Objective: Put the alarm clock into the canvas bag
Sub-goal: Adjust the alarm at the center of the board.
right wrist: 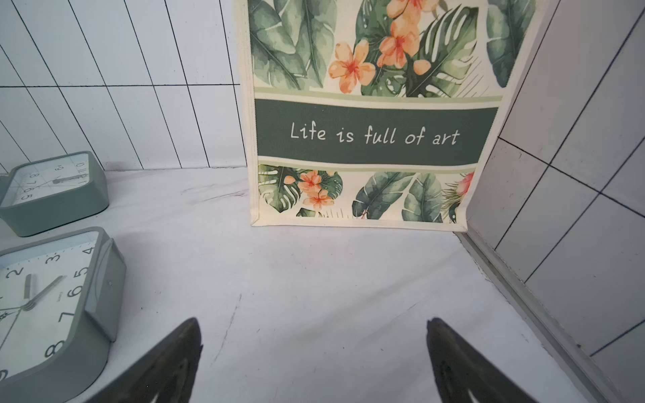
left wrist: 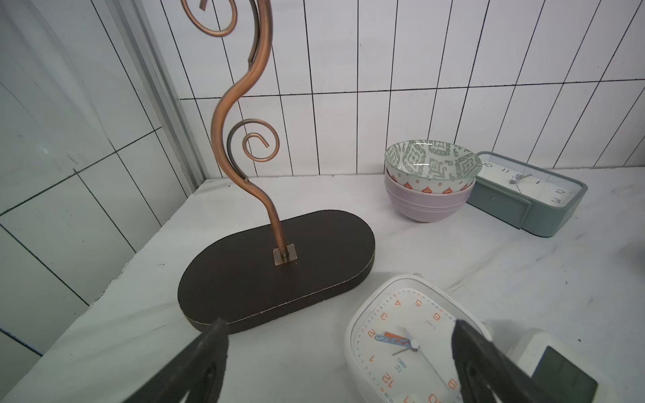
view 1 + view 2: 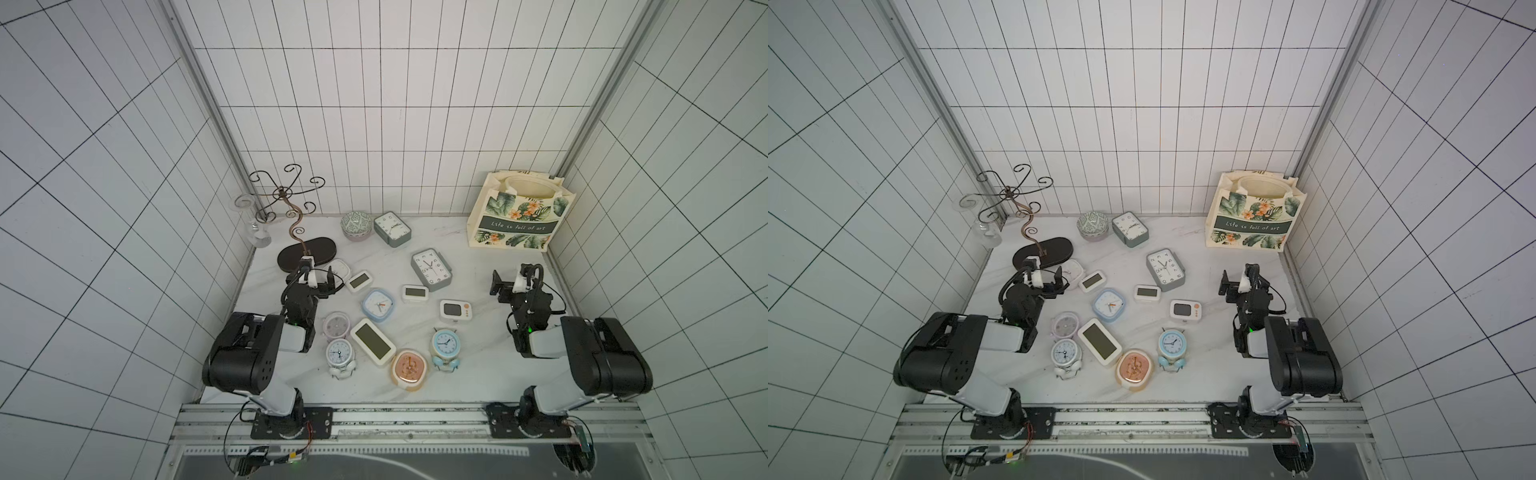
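The cream canvas bag point(image 3: 519, 212) point(image 1: 373, 132), printed with leaves and flowers, stands upright with its mouth open in the back right corner. Several alarm clocks lie scattered over the marble table point(image 3: 469, 374). A white square alarm clock with orange numerals point(image 2: 401, 342) point(image 3: 338, 268) lies face up just under my left gripper point(image 3: 320, 282) point(image 2: 338, 328). That gripper is open and holds nothing. One of its fingers overlaps the clock's face in the left wrist view. My right gripper point(image 3: 509, 278) point(image 1: 314, 324) is open over bare table, facing the bag.
A copper wire stand on a dark oval base point(image 2: 279, 272) point(image 3: 307, 257) is close ahead of the left gripper. Two stacked bowls point(image 3: 356, 226) and a grey-green clock point(image 3: 392, 228) sit at the back. Another grey-green clock point(image 1: 52, 307) lies beside the right gripper. Tiled walls enclose three sides.
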You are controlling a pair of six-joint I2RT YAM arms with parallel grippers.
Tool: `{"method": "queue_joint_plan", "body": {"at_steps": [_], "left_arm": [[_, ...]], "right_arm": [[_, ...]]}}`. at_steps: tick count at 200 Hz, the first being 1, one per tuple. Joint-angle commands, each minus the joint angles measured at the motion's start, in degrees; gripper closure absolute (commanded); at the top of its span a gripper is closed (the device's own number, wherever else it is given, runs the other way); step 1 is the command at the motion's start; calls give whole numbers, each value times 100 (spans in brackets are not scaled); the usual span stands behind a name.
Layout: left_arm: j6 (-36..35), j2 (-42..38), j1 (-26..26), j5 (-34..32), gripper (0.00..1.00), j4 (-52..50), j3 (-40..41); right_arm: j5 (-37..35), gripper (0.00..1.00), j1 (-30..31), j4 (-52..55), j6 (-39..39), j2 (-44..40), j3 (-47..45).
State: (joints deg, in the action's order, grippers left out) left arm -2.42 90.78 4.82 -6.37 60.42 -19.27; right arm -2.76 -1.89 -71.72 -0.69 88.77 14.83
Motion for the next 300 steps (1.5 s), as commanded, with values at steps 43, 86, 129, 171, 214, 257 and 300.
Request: {"method": "queue_joint_plan", "body": {"at_steps": [43,86,129,171,214,257,300], "left_arm": [[-5,32,-16,31,3,66,-7],[-3,31,-23,31,3,67,-2],[17,28,-23,22,3,56,-24],[38,34,-49,49,3,48,-22],[145,19,-122,7,3,101,11],[-65,-1698,572,-1530,3,-1551,-263],[1547,-2820,1758,-1453,5,-4224,-1997]], "right_arm": [[39,0,-22,-26,-19,-3,-2],[64,0,-36,-13,-17,-1,2],[136,0,-70,21,2,4,27],[136,0,-70,9,-10,0,16],[136,0,-74,1,-2,-4,11],[-496,4,185,1283,-50,-1600,100],[497,5,646,4142,560,-2988,1598]]}}
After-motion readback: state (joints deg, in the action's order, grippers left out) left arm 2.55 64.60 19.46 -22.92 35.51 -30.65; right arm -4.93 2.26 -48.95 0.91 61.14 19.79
